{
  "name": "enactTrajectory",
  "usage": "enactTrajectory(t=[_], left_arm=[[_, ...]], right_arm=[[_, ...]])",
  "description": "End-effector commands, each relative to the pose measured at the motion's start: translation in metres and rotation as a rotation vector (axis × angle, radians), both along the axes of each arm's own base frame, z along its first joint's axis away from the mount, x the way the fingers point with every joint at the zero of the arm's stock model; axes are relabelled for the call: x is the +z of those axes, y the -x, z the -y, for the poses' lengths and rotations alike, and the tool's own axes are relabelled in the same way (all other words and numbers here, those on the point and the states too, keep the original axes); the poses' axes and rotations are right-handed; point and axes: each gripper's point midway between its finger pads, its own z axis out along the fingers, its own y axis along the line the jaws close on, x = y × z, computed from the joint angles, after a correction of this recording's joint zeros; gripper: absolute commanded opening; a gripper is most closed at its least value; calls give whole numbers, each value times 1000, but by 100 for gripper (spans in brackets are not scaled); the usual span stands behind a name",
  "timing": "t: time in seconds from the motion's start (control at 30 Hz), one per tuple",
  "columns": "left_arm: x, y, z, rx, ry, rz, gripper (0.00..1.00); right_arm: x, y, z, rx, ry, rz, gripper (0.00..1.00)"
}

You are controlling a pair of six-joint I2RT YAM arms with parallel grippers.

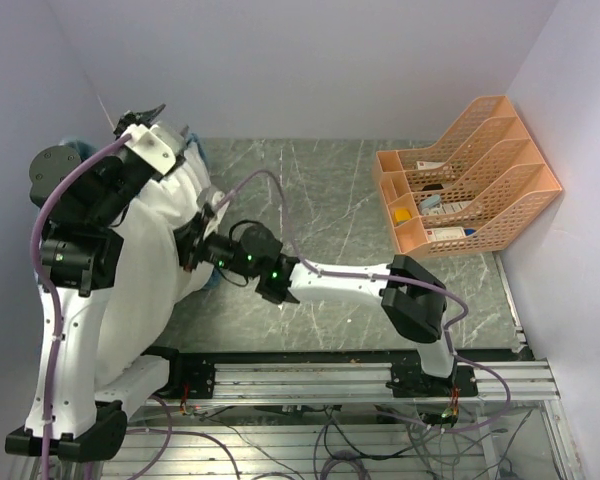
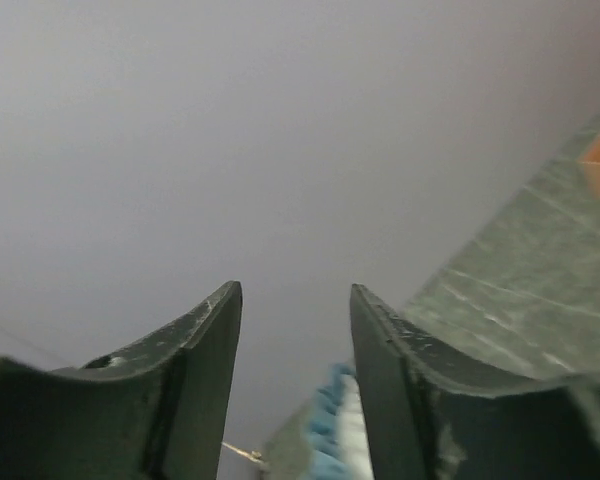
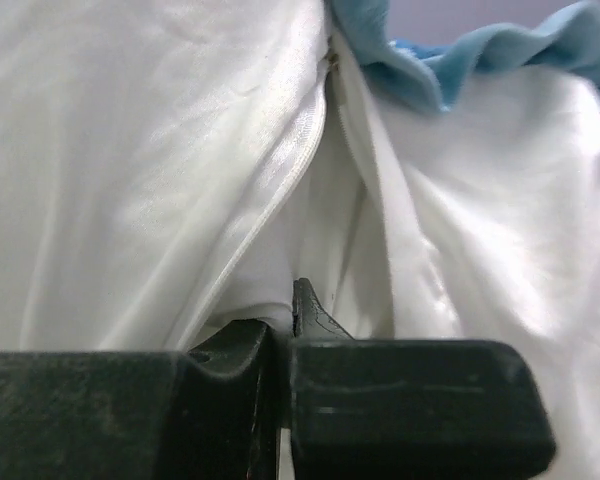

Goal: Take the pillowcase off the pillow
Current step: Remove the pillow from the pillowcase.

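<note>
A large white mass, the pillow [image 1: 155, 260] with the pillowcase around it inside out, lies at the table's left, partly under my left arm. I cannot tell where one ends and the other begins. The pillowcase's teal ruffle [image 1: 202, 158] shows at its far edge and in the right wrist view [image 3: 500, 55]. My right gripper [image 1: 193, 243] presses into the mass's right side. Its jaws [image 3: 285, 320] are shut on a fold of shiny white pillowcase fabric [image 3: 180, 170] beside a zipper seam. My left gripper [image 1: 143, 115] is raised above the mass, open and empty, facing the wall [image 2: 295, 290].
An orange desk organizer [image 1: 465, 175] with small items stands at the back right. The grey marble tabletop [image 1: 320, 200] lies between it and the fabric. White walls close in the back and both sides. A metal rail [image 1: 380, 375] runs along the near edge.
</note>
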Motion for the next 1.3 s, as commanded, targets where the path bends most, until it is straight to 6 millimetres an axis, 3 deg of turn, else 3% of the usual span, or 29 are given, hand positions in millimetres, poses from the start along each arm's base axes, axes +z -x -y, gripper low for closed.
enactTrajectory(t=[0.0, 0.1, 0.17, 0.33, 0.5, 0.6, 0.77, 0.87, 0.9, 0.97, 1.2, 1.27], left_arm=[[-3, 51, 17, -137, 5, -61, 69], [-9, 67, 21, -174, -16, -56, 79], [-16, 72, 24, -197, -37, -80, 81], [-49, 68, 25, -205, -122, -172, 80], [-96, 37, 0, -54, -255, -260, 80], [-111, 21, -10, 11, -291, -275, 80], [-143, 14, -4, -40, -343, -374, 88], [-159, 9, -13, -3, -379, -407, 91], [-163, 8, -15, 9, -391, -406, 91], [-167, 3, -22, 49, -415, -388, 91], [-177, -23, -50, 225, -485, -337, 89], [-171, -34, -60, 294, -480, -299, 87]], right_arm=[[13, -98, 19, -227, -57, -176, 0], [13, -146, 21, -369, -61, -277, 0], [17, -168, 24, -474, -57, -288, 0], [18, -189, 29, -599, -49, -295, 0], [35, -172, 41, -547, -110, -254, 0], [42, -164, 45, -518, -133, -238, 0], [61, -152, 44, -486, -161, -210, 0], [76, -142, 50, -480, -184, -176, 0], [76, -140, 51, -478, -187, -169, 0], [99, -131, 66, -469, -235, -150, 0], [127, -105, 88, -410, -292, -81, 0], [134, -95, 92, -384, -304, -60, 0]])
